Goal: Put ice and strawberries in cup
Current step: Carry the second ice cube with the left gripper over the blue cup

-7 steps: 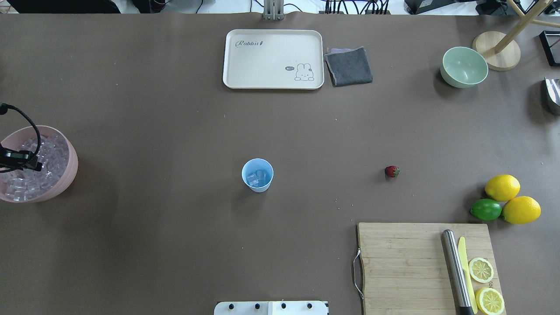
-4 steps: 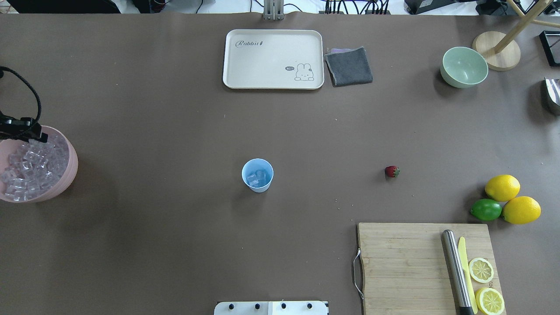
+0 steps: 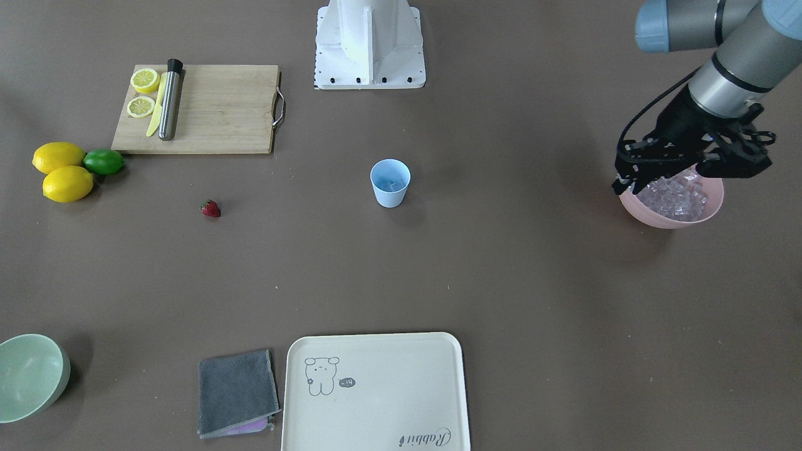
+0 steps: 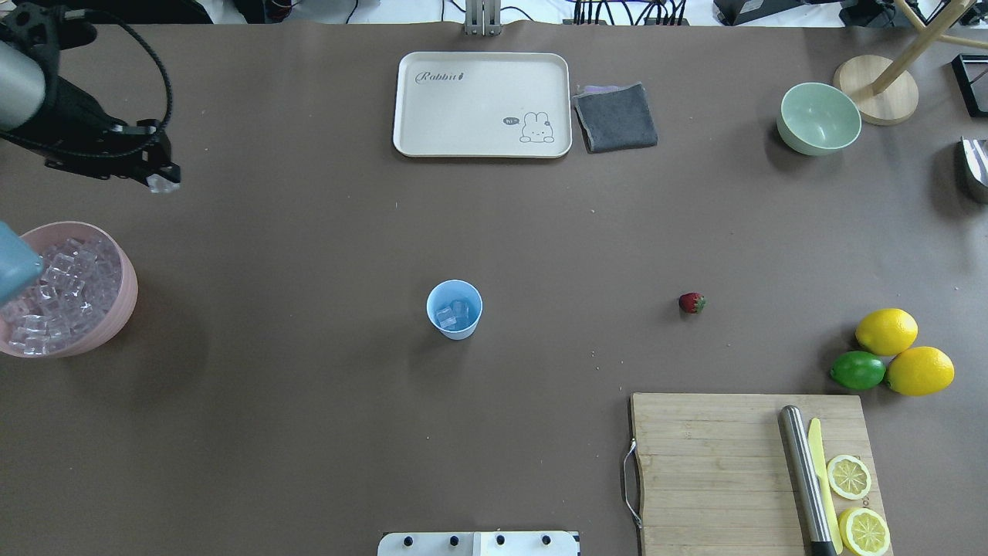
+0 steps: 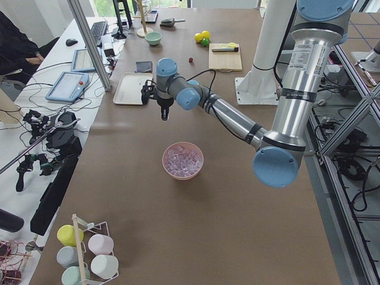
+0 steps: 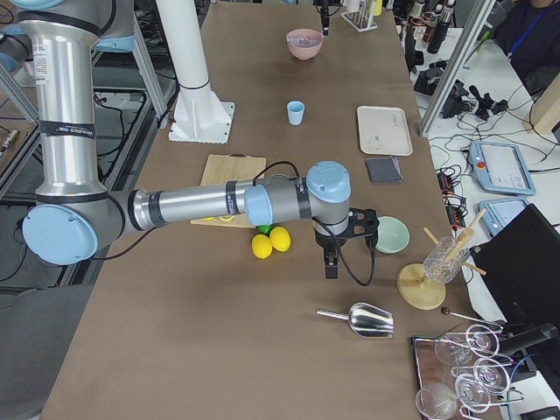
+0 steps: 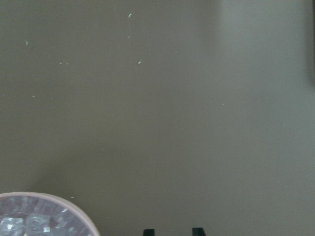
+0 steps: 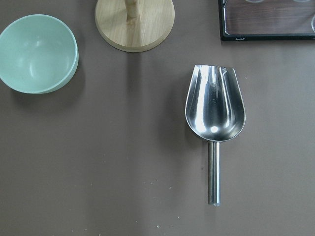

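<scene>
The light blue cup (image 4: 455, 309) stands mid-table with a few ice cubes in it; it also shows in the front view (image 3: 390, 182). The strawberry (image 4: 691, 303) lies on the table to its right, apart from it. A pink bowl (image 4: 133, 289) at the left edge is full of ice cubes (image 4: 62, 293). My left gripper (image 4: 160, 182) hangs above the table beyond the bowl, shut on one ice cube. In the front view the left gripper (image 3: 623, 185) is at the bowl's rim. My right gripper (image 6: 331, 267) shows only in the right side view, near the pale green bowl; I cannot tell its state.
A cream tray (image 4: 463, 116) and grey cloth (image 4: 616, 117) lie at the far edge. A pale green bowl (image 4: 818, 117) and wooden stand (image 4: 876, 89) are far right. Two lemons (image 4: 886, 330), a lime (image 4: 857, 370) and a cutting board (image 4: 718, 463) are near right. A metal scoop (image 8: 214, 105) lies below the right wrist.
My left gripper has lifted out of the pink bowl and moved away from it towards the far side and the right, with an ice cube at its fingertips.
</scene>
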### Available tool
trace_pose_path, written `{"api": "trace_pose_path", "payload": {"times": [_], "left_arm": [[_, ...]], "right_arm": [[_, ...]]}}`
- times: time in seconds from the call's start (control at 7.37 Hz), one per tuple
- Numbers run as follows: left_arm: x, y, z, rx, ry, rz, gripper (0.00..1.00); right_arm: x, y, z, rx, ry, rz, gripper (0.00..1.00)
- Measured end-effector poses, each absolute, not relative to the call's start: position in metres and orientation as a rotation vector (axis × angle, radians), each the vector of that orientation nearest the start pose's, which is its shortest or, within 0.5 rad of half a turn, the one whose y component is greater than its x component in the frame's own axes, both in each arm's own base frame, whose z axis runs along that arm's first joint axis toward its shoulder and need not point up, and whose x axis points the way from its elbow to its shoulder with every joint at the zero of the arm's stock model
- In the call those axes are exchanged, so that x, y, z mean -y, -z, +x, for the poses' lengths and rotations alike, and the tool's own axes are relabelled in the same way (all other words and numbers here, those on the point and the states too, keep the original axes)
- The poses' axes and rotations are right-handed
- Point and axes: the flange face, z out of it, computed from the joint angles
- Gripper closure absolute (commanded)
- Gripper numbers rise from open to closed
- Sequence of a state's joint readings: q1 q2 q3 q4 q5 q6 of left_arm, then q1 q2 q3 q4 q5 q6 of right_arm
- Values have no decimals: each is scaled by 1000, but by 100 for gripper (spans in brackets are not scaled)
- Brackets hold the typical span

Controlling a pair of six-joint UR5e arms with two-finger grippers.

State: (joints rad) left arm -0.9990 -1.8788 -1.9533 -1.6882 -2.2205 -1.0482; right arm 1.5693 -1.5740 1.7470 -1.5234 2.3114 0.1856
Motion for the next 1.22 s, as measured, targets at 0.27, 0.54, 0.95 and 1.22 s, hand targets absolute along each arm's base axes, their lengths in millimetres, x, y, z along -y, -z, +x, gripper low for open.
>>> {"api": "trace_pose_path", "payload": {"times": [0.27, 0.54, 0.95, 1.22], "left_arm": [[473, -231, 343, -1030, 195, 68, 100], [438, -186, 419, -1073, 178, 86, 100], [440, -192, 477, -1159, 162, 170, 100], [428, -190, 508, -1186, 169, 199, 100]], "right_arm": [[498, -573, 65, 753, -95, 136, 0], [498, -574, 66, 751, -96, 133, 0], [494, -577, 66, 750, -99, 127, 0], [493, -578, 66, 750, -100, 125, 0]]}}
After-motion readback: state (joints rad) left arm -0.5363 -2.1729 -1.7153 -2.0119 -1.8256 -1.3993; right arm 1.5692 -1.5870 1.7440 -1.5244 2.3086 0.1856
